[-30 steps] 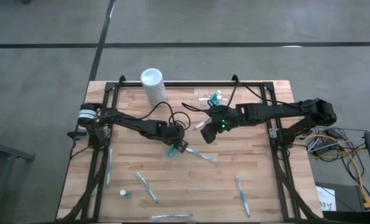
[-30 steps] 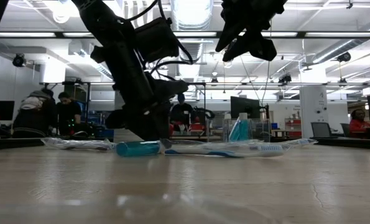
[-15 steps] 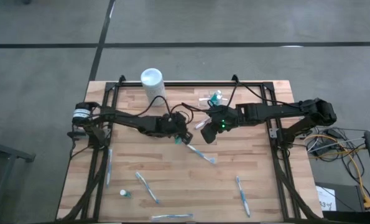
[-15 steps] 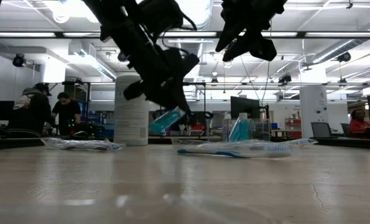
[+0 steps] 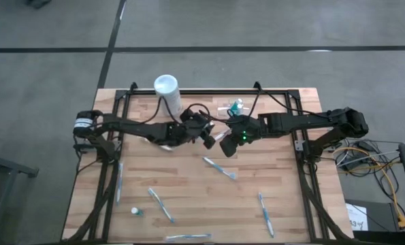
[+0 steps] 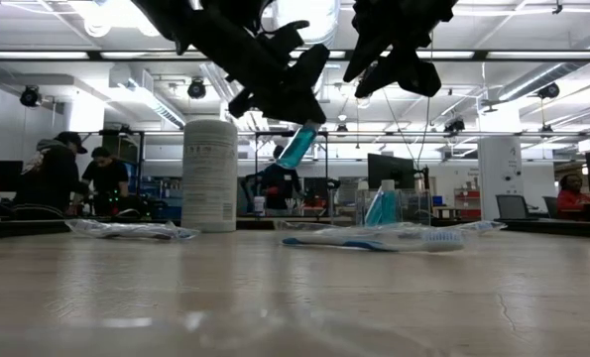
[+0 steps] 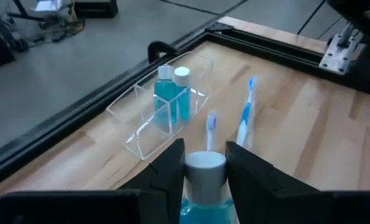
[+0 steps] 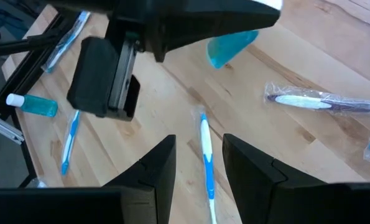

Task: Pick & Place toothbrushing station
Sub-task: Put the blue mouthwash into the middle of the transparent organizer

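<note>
1. The table (image 5: 277, 170) was a wooden top. The left gripper (image 5: 206, 133) hung above its middle, clenched on a small blue bottle (image 6: 296, 147) with a white cap, lifted clear of the wood.
2. The right gripper (image 5: 227, 144) waited just beside the left one, its fingers parted and nothing between them.
3. A white cylinder (image 5: 167, 92) stood behind the left gripper, towards the far edge.
4. The station (image 7: 161, 99), a clear plastic holder, sat ahead of the left gripper near the table's far rail. It already held two blue bottles (image 7: 171, 93) in one compartment.
5. Judged from this, the task was partly done: one bottle was in transit, not yet placed.
6. Much seemed left. Several toothbrushes (image 5: 219, 167) lay scattered below and beyond the grippers, and another bottle (image 5: 137, 211) lay well apart near the front-left corner.
7. Hard to make out: the station was barely visible from above, though the wrist view showed it clearly beyond the held bottle's cap (image 7: 204, 162).
</note>
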